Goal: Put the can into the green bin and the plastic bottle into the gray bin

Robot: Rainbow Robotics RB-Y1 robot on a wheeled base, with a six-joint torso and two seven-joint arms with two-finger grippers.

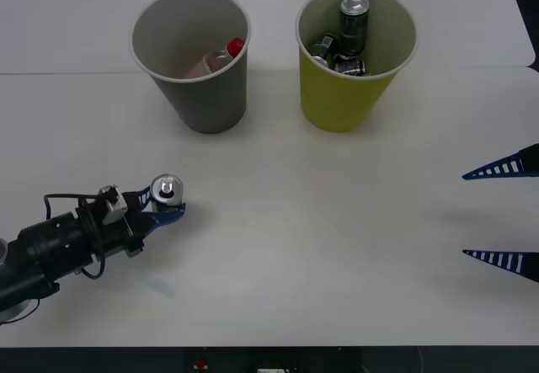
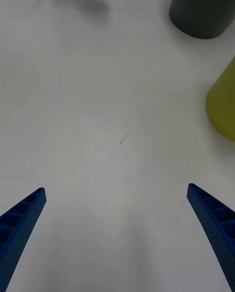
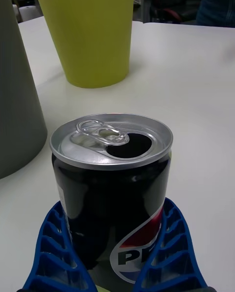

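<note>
White laminate spreads across the bench (image 1: 337, 247) in the front view, where the left gripper (image 1: 164, 205) sits low at the near left, its blue ribbed fingers closed around an upright can (image 1: 166, 189) with a shiny silver top. Toward the far edge stand the gray bin (image 1: 195, 70) and, to its right and apart from it, the green bin (image 1: 349, 74), both tapered cups with pale rims. A plastic bottle (image 1: 221, 58) with a red cap leans inside the gray bin; several dark cans (image 1: 347, 38) are heaped in the green one. The right gripper (image 1: 504, 213) waits at the right edge, its two fingers spread wide. A broad bare stretch of bench separates the grippers and lies between the held can and the bins.

The right wrist view looks over that bare stretch: the right gripper (image 2: 117, 233) with open blue fingers (image 2: 22, 223) at the corners, a faint scuff (image 2: 123, 138) on the surface, and the bases of the gray bin (image 2: 203, 8) and green bin (image 2: 224, 106).

The left wrist view brings detail the front view lacks: the can (image 3: 112, 194) is glossy black with a red, white and blue logo, its mouth open beside the pull tab, held snug in the left gripper (image 3: 115, 272) between ribbed fingers (image 3: 54, 248). The green bin (image 3: 88, 28) rises beyond it, the gray bin (image 3: 14, 91) just beside.
</note>
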